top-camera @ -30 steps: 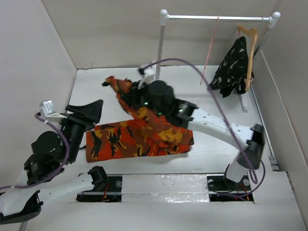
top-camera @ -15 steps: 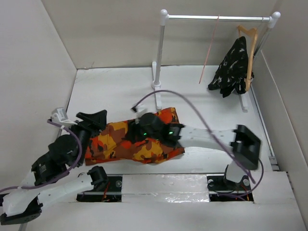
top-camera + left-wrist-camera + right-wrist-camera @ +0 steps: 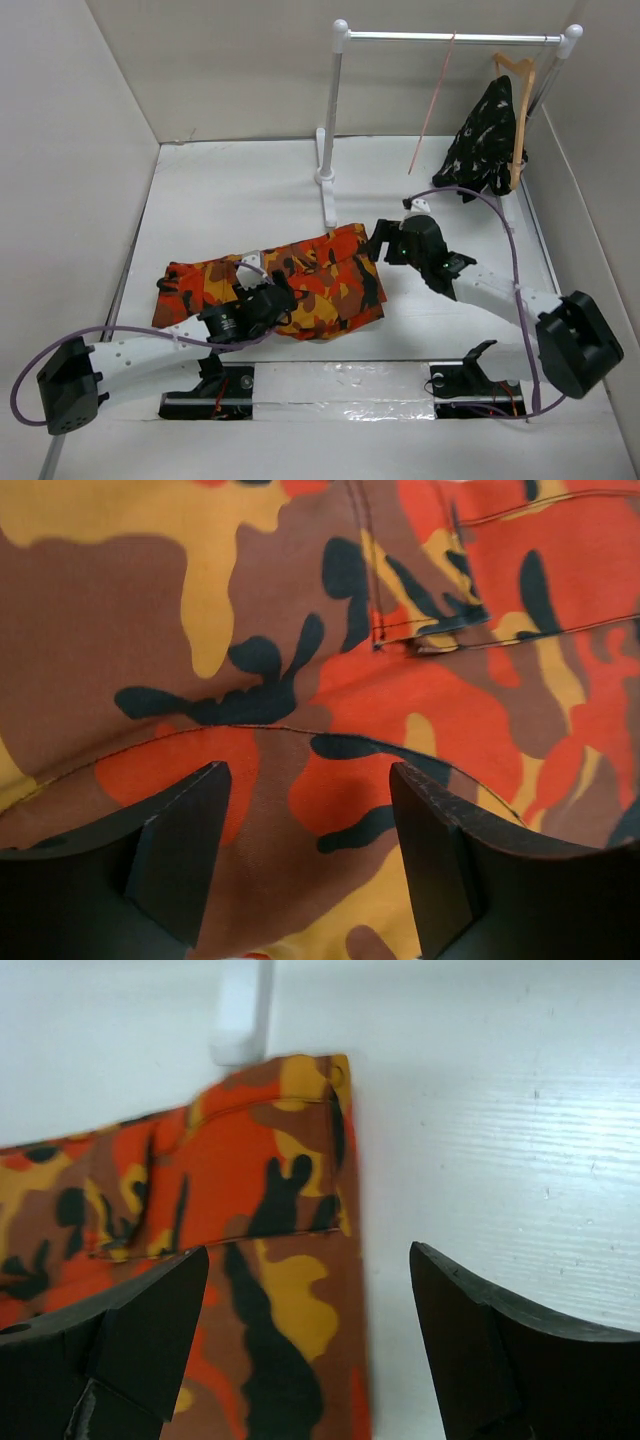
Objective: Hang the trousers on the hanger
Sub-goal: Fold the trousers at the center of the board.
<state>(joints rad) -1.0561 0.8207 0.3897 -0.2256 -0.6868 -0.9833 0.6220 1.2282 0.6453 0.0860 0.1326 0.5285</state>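
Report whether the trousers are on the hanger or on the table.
On the table. The trousers lie flat on it; the pink hanger hangs bare on the rail.

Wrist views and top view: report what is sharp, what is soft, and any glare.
Left wrist: the trousers show sharp print and stitching, while the fingers are dark with little detail. Right wrist: the cloth's edge looks slightly soft, and the white table is bright. Top external: even light, with glare on the glossy strip at the near edge.

Your arms (image 3: 140,352) are white tubes with black joints (image 3: 585,345); purple cables (image 3: 468,190) trail off them; your fingers (image 3: 180,850) are matte black wedges.
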